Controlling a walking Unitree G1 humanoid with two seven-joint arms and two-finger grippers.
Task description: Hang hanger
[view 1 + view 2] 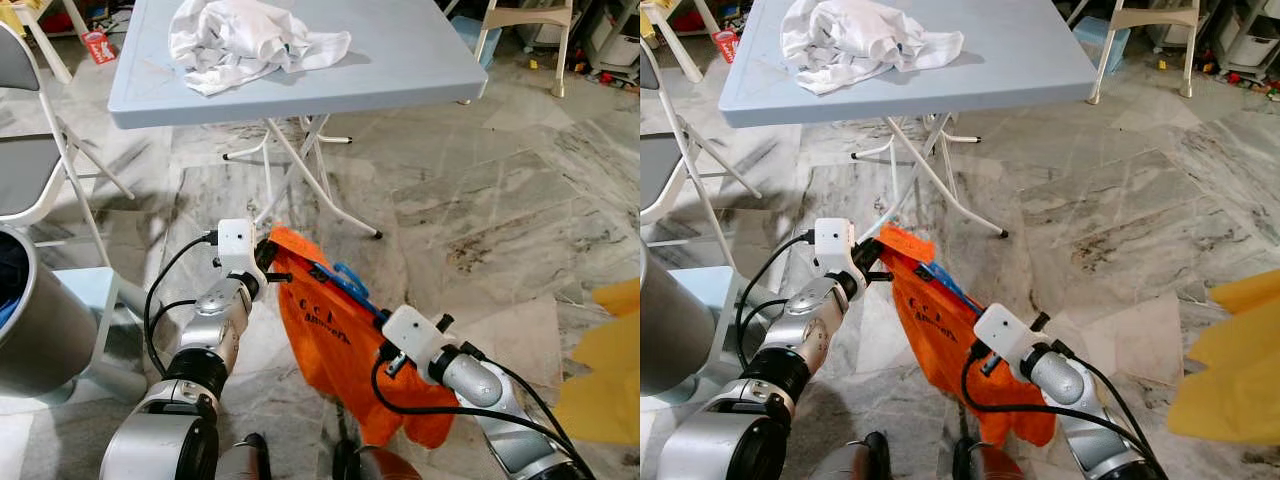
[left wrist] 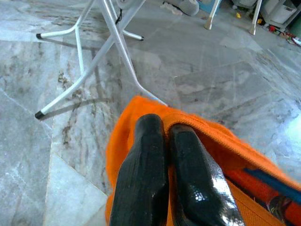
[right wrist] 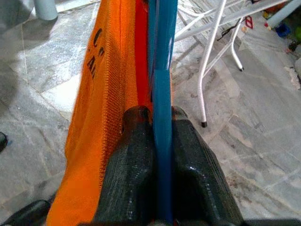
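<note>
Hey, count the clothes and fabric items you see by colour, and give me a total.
Orange: 1, the orange shirt, left gripper shut on its edge, right gripper shut on the blue hanger inside it.
White: 1, the white garment crumpled on the table.
Yellow: 1, yellow cloth at the frame edge.
Dark blue: 1, the cloth in the grey bin.
Total: 4

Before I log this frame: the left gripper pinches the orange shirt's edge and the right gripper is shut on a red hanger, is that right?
Not quite: the hanger is blue, not red, as the right wrist view shows it clamped in the right gripper. The rest holds: the left gripper pinches the edge of the orange shirt.
</note>
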